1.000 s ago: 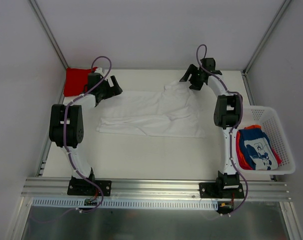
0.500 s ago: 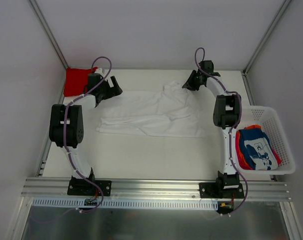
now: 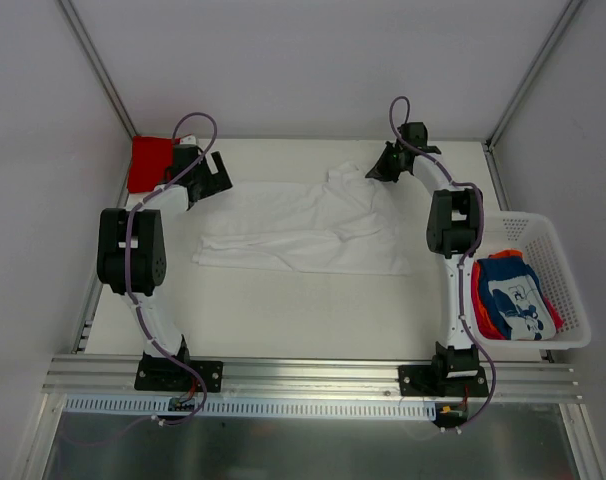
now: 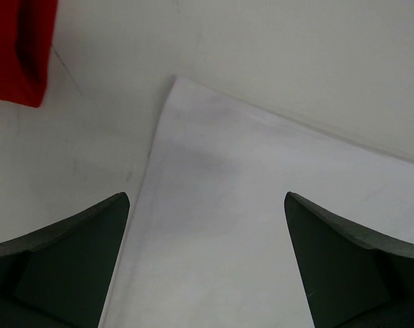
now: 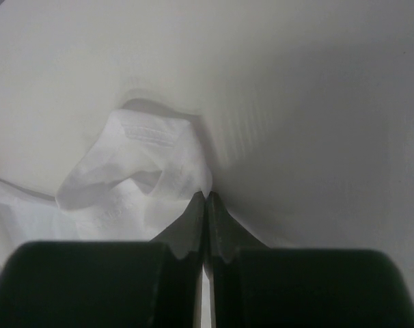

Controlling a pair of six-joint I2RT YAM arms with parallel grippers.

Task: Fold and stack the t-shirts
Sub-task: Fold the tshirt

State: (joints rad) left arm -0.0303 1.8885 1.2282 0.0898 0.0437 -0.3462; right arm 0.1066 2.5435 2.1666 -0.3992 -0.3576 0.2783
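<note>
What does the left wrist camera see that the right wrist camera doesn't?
Only the left wrist camera shows a corner of the red shirt, and the left gripper open above a flat corner of the white shirt. Only the right wrist camera shows the right gripper shut, pinching a bunched-up bit of that shirt. Both show the white shirt lying on the pale table.

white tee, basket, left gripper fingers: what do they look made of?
The white t-shirt looks like soft matte knit cloth: it wrinkles, and the right wrist view shows a stitched hem. The basket is white, probably moulded plastic, with rigid open-mesh walls. The left gripper fingers are dark and matte, probably plastic, not certain.
</note>
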